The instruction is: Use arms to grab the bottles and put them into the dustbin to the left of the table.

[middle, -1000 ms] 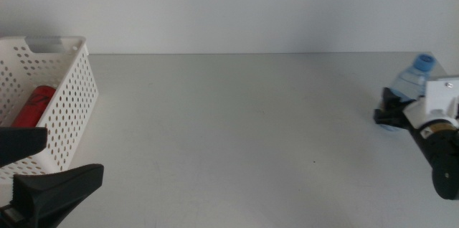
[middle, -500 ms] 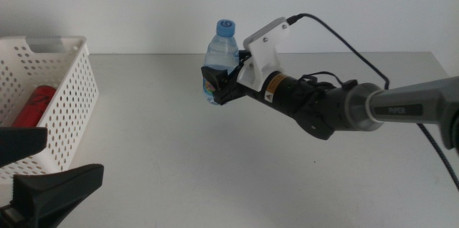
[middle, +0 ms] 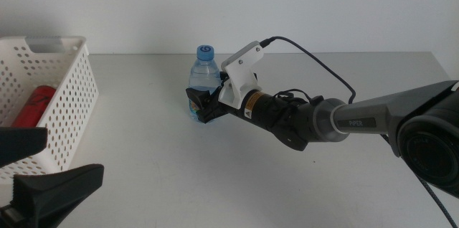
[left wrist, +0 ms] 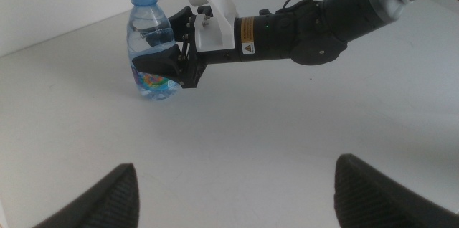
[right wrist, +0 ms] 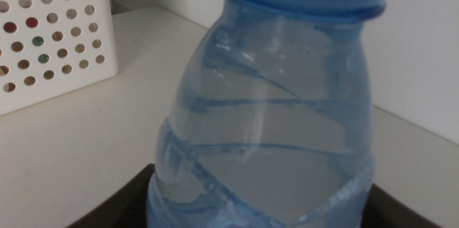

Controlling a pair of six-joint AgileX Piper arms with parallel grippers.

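Your right gripper [middle: 202,106] has jaws clamped on the water bottle [middle: 204,76], upright, cap at 12 o'clock, base on the tabletop [middle: 215,171]; left gripper [middle: 43,174] waits, jaws apart.

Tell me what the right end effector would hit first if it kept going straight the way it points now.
The right end effector, shut on the water bottle, points past the white dustbin toward the wall. Only bare table lies between, so the wall behind the table would probably come first, though depth is uncertain.
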